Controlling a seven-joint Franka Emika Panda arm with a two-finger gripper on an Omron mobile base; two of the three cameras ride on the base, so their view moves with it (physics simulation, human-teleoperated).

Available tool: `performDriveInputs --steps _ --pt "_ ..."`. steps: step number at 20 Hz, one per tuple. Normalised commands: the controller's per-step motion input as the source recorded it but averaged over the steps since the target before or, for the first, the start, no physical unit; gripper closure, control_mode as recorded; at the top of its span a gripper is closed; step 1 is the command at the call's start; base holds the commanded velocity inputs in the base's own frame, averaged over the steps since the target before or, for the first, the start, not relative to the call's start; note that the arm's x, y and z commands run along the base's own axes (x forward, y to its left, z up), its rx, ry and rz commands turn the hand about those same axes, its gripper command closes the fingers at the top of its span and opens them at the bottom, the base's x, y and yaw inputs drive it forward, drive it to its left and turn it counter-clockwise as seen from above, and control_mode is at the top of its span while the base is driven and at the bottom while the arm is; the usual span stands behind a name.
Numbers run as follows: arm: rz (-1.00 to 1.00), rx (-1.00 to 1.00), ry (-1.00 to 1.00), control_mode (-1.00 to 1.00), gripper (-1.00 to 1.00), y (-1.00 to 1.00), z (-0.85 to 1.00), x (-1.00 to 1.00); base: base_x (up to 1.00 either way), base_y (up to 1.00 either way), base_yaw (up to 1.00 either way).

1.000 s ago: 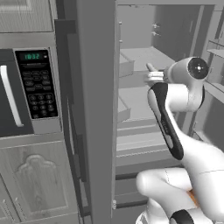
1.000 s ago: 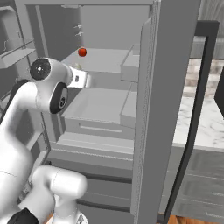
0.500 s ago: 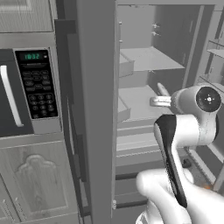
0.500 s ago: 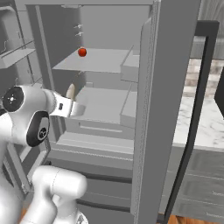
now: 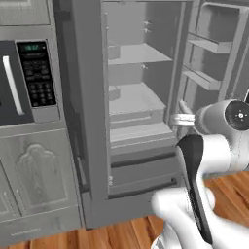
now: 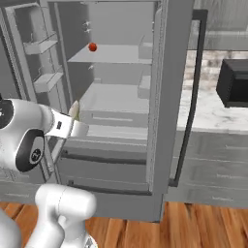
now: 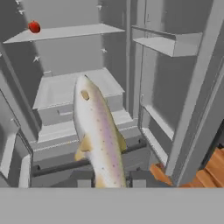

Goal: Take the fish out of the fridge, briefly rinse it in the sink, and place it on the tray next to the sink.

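The fish (image 7: pixel 98 135), slim and pale with a speckled back, stands lengthwise between my fingertips (image 7: pixel 83 183) in the hand view. My gripper (image 7: pixel 111 181) is shut on its tail end. From the base views the gripper (image 5: pixel 177 117) (image 6: pixel 77 128) hangs in front of the open fridge (image 5: pixel 136 102) (image 6: pixel 116 92) at drawer height, with the fish (image 5: pixel 184 106) (image 6: pixel 73 110) sticking up from it. The fish is outside the shelves and touches none of them. The sink and the tray are out of view.
A small red fruit (image 6: pixel 92 47) (image 7: pixel 34 27) lies on an upper fridge shelf. The thick fridge door (image 6: pixel 169 97) stands open on the right, door racks (image 5: pixel 209 53) beside the arm. A microwave (image 5: pixel 29 78) is built in at the left. A dark appliance (image 6: pixel 233 82) sits on the marble counter.
The whole picture has shifted, so the base has moved back from the fridge. My gripper has dropped from shelf height to drawer height and come out of the fridge with the fish.
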Motion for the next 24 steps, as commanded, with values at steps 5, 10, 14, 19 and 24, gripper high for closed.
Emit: performDriveInputs --steps 5,10,14,19,24 --pt "0.0 0.0 0.0 1.0 1.0 0.0 0.0 0.0 -0.98 0.1 -0.66" --pt "0.0 0.0 0.0 1.0 1.0 0.0 0.0 0.0 -0.63 0.01 -0.88" --pt "0.0 0.0 0.0 1.0 1.0 0.0 0.0 0.0 -0.22 -0.48 -0.84" --pt "0.0 0.0 0.0 1.0 1.0 0.0 0.0 0.0 0.22 -0.97 -0.79" --pt "0.0 0.0 0.0 1.0 1.0 0.0 0.0 0.0 0.95 -0.95 -0.59"
